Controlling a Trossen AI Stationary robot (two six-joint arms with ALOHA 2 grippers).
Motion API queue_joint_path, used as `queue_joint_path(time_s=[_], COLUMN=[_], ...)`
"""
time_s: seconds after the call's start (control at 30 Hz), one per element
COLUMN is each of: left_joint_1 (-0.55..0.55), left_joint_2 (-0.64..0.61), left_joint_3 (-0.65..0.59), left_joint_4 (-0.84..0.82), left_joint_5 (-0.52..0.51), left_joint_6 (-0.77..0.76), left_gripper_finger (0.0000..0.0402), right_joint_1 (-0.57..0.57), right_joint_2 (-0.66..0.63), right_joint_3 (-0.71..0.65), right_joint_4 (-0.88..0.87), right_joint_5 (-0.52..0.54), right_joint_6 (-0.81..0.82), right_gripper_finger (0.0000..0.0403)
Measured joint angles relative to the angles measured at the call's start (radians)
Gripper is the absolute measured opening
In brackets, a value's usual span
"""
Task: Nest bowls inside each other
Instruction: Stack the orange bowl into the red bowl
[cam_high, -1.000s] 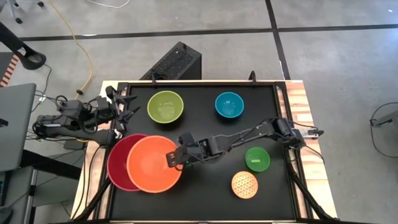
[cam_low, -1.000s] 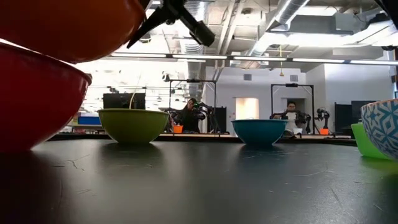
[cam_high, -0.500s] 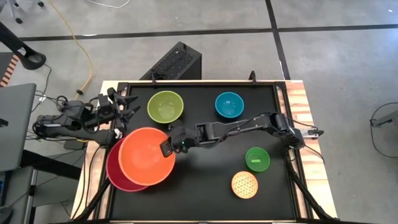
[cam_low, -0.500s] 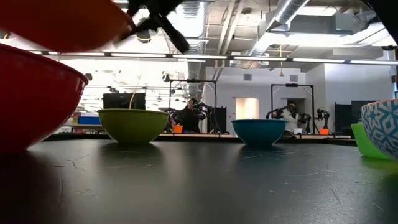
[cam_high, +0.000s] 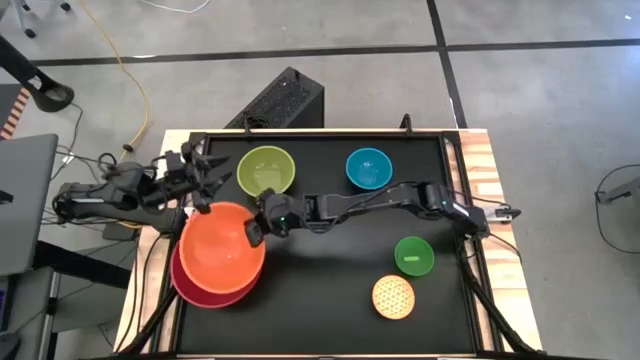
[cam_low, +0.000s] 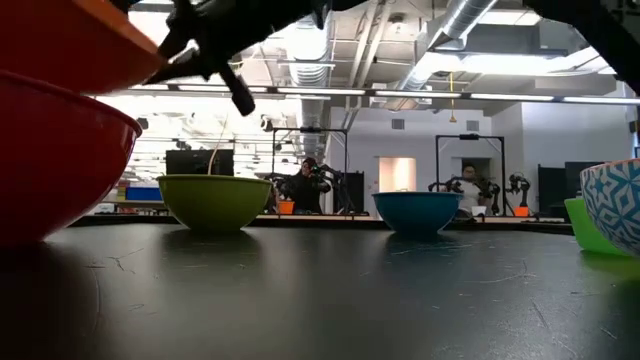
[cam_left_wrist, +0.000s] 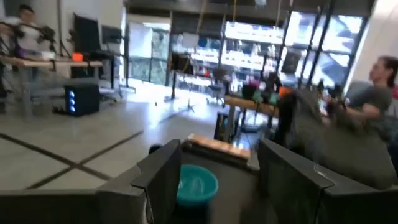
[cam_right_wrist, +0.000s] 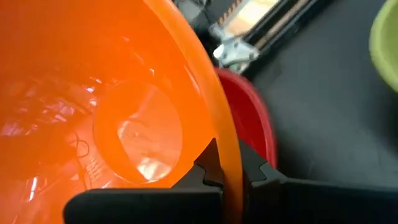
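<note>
The orange bowl (cam_high: 220, 250) hangs over the red bowl (cam_high: 195, 290) at the table's near left, with my right gripper (cam_high: 255, 231) shut on its right side. In the low view the orange bowl (cam_low: 70, 40) is just above the red bowl's rim (cam_low: 90, 95). The lime green bowl (cam_high: 265, 170) and the blue bowl (cam_high: 368, 167) stand on their bases at the far side. The small green bowl (cam_high: 413, 255) and the yellow lattice bowl (cam_high: 393, 296) stand near right. My left gripper (cam_high: 203, 163) waits open at the far left edge. My right gripper pinches the orange bowl's rim (cam_right_wrist: 225, 163) on the side toward the table's right, one finger inside the bowl and one outside. The fingers reach in from the table's right, slanting a little down. The bowl is lifted clear and tilted above the red bowl (cam_right_wrist: 249, 118).
A black raised frame (cam_high: 320, 133) runs round the dark table top. Open table lies between the bowls in the middle and along the near edge. Past the far edge a black box (cam_high: 280, 100) stands on the floor. People sit at other stations in the room behind (cam_low: 465, 185).
My right gripper has carried the orange bowl toward the table's left and a little toward the far edge, turning as it went. The bowl now covers most of the red bowl, which has stayed in place. The gripper has stayed shut on the rim.
</note>
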Motion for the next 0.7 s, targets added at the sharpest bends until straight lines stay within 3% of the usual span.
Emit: queue_joint_path(time_s=[0.17, 0.3, 0.43, 0.7], left_joint_1=[0.000, 0.000, 0.000, 0.000], left_joint_2=[0.005, 0.006, -0.005, -0.023], left_joint_3=[0.004, 0.002, 0.002, 0.002], left_joint_4=[0.060, 0.068, 0.081, 0.057], left_joint_5=[-0.009, -0.006, -0.005, 0.021], left_joint_6=[-0.001, -0.001, 0.017, 0.017], left_gripper_finger=[0.0203, 0.0203, 0.0203, 0.0203], right_joint_1=[-0.007, -0.008, -0.007, -0.002], right_joint_2=[0.107, 0.191, 0.203, 0.188], right_joint_3=[0.160, 0.306, 0.302, 0.302], right_joint_4=[-0.045, -0.206, -0.222, -0.420], right_joint_5=[-0.071, -0.089, -0.096, -0.092], right_joint_6=[-0.026, -0.043, -0.021, -0.005], right_gripper_finger=[0.0015, 0.0015, 0.0015, 0.0015])
